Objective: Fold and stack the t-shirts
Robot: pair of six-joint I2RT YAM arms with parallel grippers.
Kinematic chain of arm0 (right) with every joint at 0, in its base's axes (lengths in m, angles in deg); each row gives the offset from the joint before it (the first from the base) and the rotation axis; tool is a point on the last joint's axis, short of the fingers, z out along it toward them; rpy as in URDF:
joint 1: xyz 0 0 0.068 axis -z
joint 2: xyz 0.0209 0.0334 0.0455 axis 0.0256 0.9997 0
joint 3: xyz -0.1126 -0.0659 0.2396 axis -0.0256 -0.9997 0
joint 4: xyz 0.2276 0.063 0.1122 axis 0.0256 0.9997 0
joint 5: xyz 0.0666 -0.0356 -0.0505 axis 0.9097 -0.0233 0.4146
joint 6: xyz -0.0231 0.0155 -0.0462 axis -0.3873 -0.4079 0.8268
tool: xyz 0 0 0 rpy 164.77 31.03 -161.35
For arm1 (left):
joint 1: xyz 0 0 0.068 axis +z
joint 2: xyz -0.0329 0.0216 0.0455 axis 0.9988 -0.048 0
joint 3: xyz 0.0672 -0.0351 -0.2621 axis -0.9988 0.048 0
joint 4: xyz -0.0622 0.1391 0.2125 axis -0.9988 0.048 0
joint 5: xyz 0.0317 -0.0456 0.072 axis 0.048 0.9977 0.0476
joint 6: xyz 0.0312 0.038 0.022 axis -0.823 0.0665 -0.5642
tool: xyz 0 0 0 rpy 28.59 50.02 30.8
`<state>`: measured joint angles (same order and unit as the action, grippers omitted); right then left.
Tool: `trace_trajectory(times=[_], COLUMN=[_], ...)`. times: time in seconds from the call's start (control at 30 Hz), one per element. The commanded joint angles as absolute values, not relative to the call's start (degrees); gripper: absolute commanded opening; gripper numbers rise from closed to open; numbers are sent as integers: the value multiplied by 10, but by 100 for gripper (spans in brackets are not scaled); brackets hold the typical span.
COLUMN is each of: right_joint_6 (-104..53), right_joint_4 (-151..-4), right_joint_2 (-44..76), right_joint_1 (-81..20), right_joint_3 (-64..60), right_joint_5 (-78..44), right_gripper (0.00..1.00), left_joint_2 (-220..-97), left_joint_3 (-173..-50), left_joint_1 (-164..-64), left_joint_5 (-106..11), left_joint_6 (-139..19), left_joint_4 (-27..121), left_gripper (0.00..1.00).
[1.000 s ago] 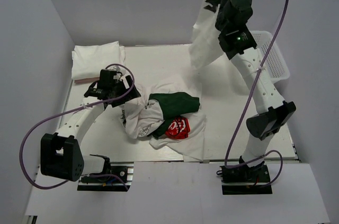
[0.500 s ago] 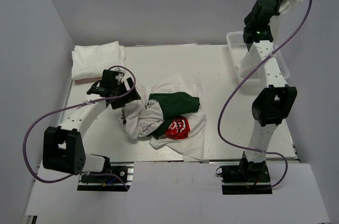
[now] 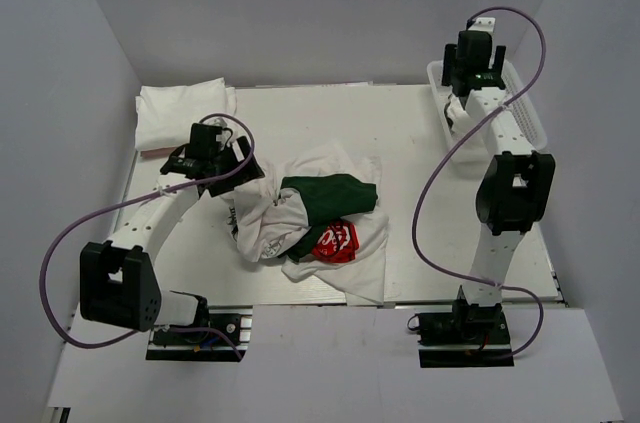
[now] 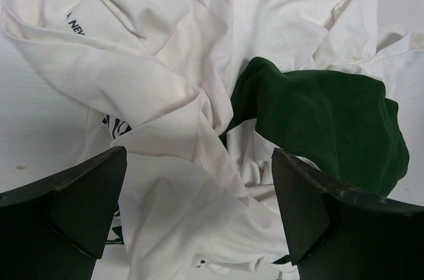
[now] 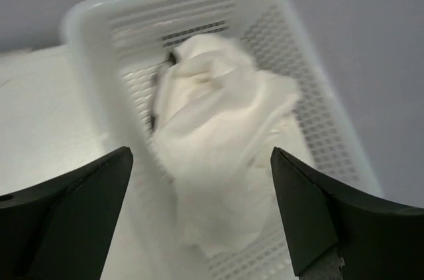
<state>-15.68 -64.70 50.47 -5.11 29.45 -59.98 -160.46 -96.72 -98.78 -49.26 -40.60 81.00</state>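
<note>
At the far left of the table [image 3: 420,158] lies a folded white t-shirt [image 3: 180,115]. Beside it the left gripper [image 4: 199,167] hangs wide open, empty, over a heap of t-shirts [image 3: 268,228] with the dark green t-shirt [image 4: 318,121] on it. Far right, the right gripper [image 5: 199,161], wide open and empty, is above a crumpled white t-shirt [image 5: 212,128] in the basket [image 5: 99,25].

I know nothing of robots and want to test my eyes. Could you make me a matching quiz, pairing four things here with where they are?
Things:
1. dark green t-shirt
2. folded white t-shirt
3. crumpled white t-shirt
4. left gripper

Places:
A. inside the white basket
B. far left corner of the table
C. open, above the heap
D. tangled in the middle heap

Pairs: 1-D, 2-B, 3-A, 4-C
</note>
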Motion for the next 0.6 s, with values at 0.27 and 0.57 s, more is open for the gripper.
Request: trace_trajectory(times=[0.27, 0.57], right_joint_6=[-165, -132], right_joint_4=[-635, -706], right_joint_2=[260, 254], right_joint_1=[-191, -437], right_joint_3=[62, -72], right_joint_5=[-51, -74], right_gripper=[90, 90], left_joint_2=[-1542, -1525], left_joint_3=[-984, -960], left_joint_1=[-990, -990], left_joint_5=[-540, -546], left_joint_6=[-412, -407], left_joint_4=[823, 823], left_gripper=[100, 100])
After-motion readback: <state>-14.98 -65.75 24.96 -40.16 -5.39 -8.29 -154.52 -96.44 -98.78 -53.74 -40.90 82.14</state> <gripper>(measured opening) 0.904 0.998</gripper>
